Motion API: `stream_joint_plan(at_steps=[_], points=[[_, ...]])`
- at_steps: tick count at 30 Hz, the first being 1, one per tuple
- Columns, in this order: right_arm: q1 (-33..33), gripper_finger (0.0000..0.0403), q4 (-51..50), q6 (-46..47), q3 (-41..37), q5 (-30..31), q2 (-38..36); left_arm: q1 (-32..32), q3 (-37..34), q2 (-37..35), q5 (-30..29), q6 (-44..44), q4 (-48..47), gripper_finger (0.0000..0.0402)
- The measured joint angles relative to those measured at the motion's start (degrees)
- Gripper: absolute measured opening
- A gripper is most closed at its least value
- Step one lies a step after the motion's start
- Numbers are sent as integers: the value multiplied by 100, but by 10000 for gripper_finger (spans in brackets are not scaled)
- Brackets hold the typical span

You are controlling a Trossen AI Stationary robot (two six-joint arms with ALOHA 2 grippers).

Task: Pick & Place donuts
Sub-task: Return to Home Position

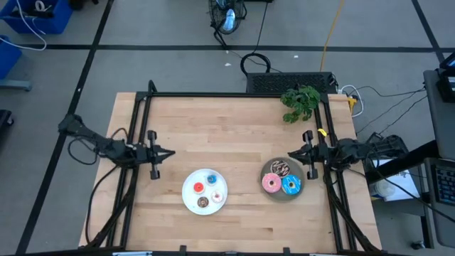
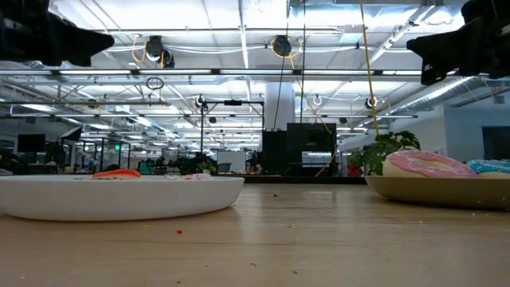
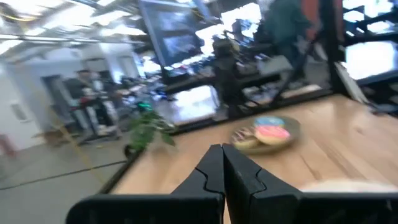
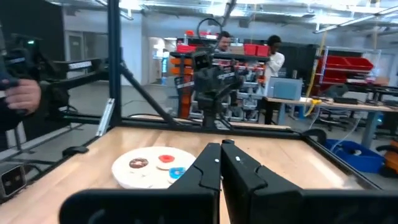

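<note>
Four mini donuts lie on a white plate [image 1: 205, 190]: blue [image 1: 210, 178], red [image 1: 198, 188], white [image 1: 216, 195], brown [image 1: 202, 203]. Three larger ones lie on a grey plate [image 1: 281, 181]: chocolate-sprinkled [image 1: 279, 169], pink [image 1: 271, 183], blue [image 1: 291, 186]. The low view shows the pink donut [image 2: 430, 165] above the grey plate's rim. My left gripper [image 1: 169, 153] hovers shut, left of and beyond the white plate. My right gripper [image 1: 291, 157] hovers shut above the grey plate's far edge. The right wrist view shows the white plate [image 4: 155, 168], the left wrist view the grey plate [image 3: 267, 132].
A potted plant [image 1: 301, 102] stands at the table's far right corner. A black frame [image 1: 234, 94] runs along the table's edges. Bare wood lies between the two plates and across the far half. A person's hand [image 4: 18, 93] shows beyond the table in the right wrist view.
</note>
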Motion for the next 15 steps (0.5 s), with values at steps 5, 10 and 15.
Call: stream_joint_plan(at_steps=[5,10,15], points=[[-418,0,-302,84,-8,-367,1,654,-10,-299,1444,-25,-517,1],[-850,0,-110,330,-269,-715,-2,1518,-20,-543,2400,-129,-476,0],[-1193,0,-216,540,-271,-1077,41,2369,-262,-572,3069,-729,-1040,0]])
